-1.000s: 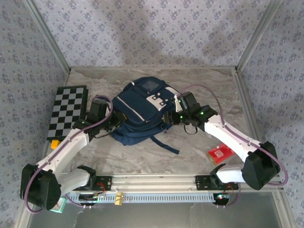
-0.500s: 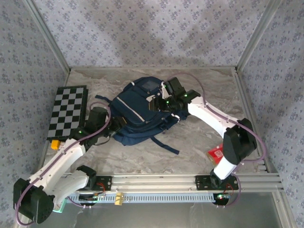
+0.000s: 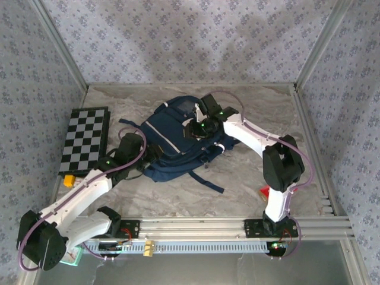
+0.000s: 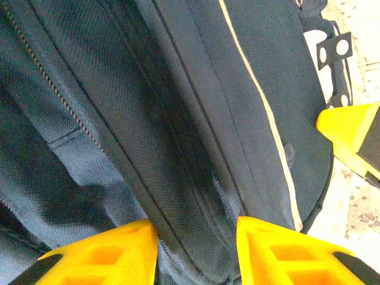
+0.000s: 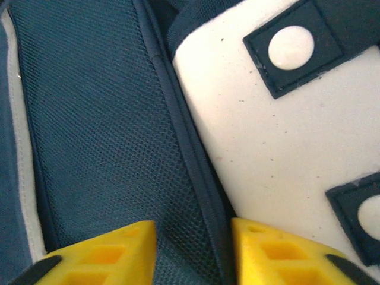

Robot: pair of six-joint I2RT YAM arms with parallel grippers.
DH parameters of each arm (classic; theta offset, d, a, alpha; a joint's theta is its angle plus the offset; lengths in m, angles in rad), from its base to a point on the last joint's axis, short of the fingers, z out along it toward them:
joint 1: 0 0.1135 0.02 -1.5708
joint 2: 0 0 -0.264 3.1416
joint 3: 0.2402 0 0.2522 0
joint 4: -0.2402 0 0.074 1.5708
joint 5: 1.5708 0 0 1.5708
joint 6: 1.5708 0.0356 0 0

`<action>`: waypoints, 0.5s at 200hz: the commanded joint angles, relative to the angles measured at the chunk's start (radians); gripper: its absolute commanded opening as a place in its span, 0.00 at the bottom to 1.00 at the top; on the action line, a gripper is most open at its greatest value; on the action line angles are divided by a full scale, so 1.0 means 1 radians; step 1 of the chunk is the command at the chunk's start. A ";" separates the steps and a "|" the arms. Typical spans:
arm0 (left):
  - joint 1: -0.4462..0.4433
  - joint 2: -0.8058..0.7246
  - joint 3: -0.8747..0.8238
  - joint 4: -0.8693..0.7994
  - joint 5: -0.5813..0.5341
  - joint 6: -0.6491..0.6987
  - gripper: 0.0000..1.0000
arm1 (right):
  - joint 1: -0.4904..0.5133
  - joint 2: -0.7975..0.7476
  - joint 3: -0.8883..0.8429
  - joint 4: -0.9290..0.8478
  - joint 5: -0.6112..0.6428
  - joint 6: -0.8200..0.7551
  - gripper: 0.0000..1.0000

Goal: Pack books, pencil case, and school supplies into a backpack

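While the backpack [image 3: 169, 139] lies mid-table much as it did a second ago, the right arm [image 3: 279, 166] has folded in. Its elbow, then out by the right rail, now stands nearer the middle. The right gripper [image 5: 193, 224] has crossed from the backpack's right edge onto its front. Its fingers rest either side of the dark seam beside the white patch [image 5: 285, 136]. Whether they pinch that seam or merely straddle it, I cannot tell.

The left gripper [image 4: 196, 224] has stayed at the backpack's near left edge and is open over a raised fold of navy fabric with a zip running through it.

The packet [image 3: 263, 191], in plain sight a second ago, is now mostly behind the right arm, and only a red sliver shows near the right base.

Nothing on the backpack can be read. The grey patch [image 3: 189, 107] at its far end is too small to make out, and the white patch carries dark tabs with pale round studs.

A board [image 3: 86, 138] of black and white checks lies at the left, well apart from the backpack. A strap [image 3: 208, 181] trails toward the near rail over the table [image 3: 166, 199].
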 commanded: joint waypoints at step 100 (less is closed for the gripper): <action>0.005 0.207 0.205 0.115 -0.061 0.302 0.47 | -0.102 -0.267 -0.268 0.283 -0.055 0.213 0.00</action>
